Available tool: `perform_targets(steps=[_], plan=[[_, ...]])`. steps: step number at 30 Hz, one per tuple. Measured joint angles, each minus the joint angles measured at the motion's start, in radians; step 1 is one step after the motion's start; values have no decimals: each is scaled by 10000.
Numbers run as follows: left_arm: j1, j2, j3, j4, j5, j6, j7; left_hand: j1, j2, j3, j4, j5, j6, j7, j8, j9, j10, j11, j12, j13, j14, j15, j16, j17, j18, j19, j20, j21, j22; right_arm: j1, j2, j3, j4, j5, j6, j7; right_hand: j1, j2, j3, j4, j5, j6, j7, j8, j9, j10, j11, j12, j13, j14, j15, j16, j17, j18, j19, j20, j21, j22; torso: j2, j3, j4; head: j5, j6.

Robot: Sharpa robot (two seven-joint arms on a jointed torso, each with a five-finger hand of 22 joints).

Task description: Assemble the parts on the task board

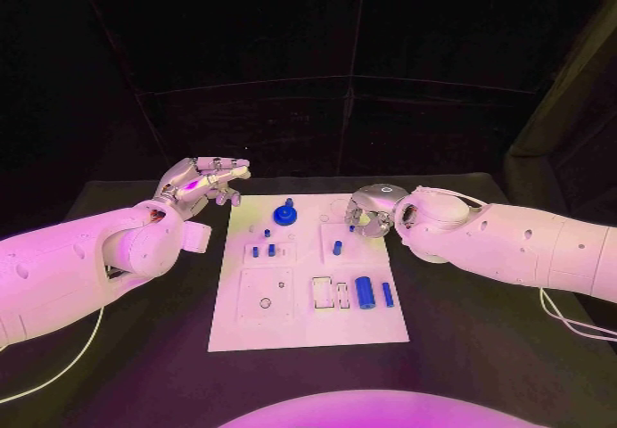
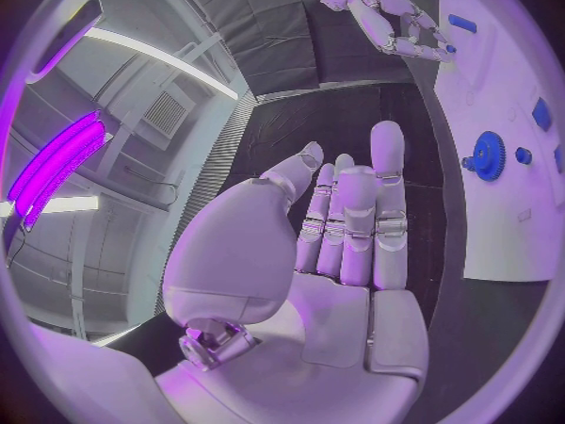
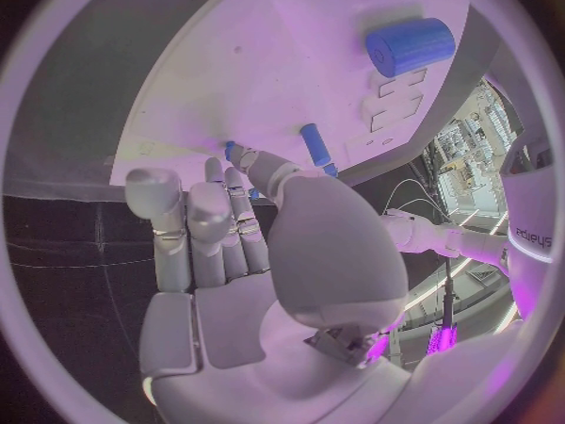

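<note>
- 1 white board lies in the middle of the head view, wider than it is tall in the frame.
- 1 blue gear stands at the board's upper left, with a stem pointing up.
- 2 small pegs sit side by side just below the gear; a 3rd tiny blue piece above them is hard to make out.
- 1 peg stands upright right of centre.
- 1 thick cylinder and 1 thin pin lie side by side at lower right, both long axes running up-down in the frame.
- Left hand hovers off the board's upper left corner, fingers close together and holding nothing; its wrist view shows the palm empty.
- Right hand is over the board's upper right; its fingers lie close together near a small blue piece. Whether they grip it I cannot tell.
- The board's upper right corner is hidden by that hand.
</note>
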Motion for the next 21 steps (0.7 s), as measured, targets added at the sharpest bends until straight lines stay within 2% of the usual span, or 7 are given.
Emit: perform_targets(steps=[7,12,13,15,21], plan=[[-1,3,-2,13,7,6,-46,42,-42,0,0,0,0,0,0,0,-35,35,0,0,-36,37,0,-45,0,0,0,0,-12,-66,166,5,-146,56,182,10,39,39,139,-3,0,191,-33,64,27,170,-57,49,0,0,0,298,254,0,38,38,339,433,-1,-6,0,-2,-31],[-1,9,-2,29,11,12,-64,42,-42,-28,-28,0,0,0,0,0,-35,35,0,0,-73,1,-38,-109,-3,0,0,0,-25,-79,224,35,-215,81,291,10,39,39,140,-3,0,223,-65,64,26,218,-35,66,0,0,0,395,340,0,77,0,472,612,-4,-7,3,-24,-54],[-1,11,-2,31,11,14,-67,42,-42,-12,-44,0,-16,16,0,0,-35,35,0,-5,-104,32,-38,-109,-2,0,0,0,-25,-85,234,46,-224,82,304,10,39,39,140,-3,0,262,-67,64,26,242,-58,66,1,0,0,415,349,-8,77,-1,473,642,-4,-8,3,-28,-57],[-1,13,-3,34,12,18,-74,42,-42,-2,-54,0,-37,36,0,0,-35,35,0,-9,-108,36,-38,-109,-3,0,0,0,-24,-89,250,55,-245,84,325,9,39,39,166,-29,0,311,-85,64,26,315,-88,66,7,0,0,468,383,-159,77,0,570,730,-5,-10,3,-30,-67],[-1,12,-4,34,15,27,-91,80,-3,-2,-54,0,-37,36,0,0,-35,35,0,-9,-107,36,-77,-170,-3,0,0,-43,-43,-104,274,78,-270,80,331,-10,39,39,194,-57,-37,541,-156,175,64,543,-144,177,15,0,-1,587,444,-159,185,-35,816,1041,-5,-6,3,-22,-88]])
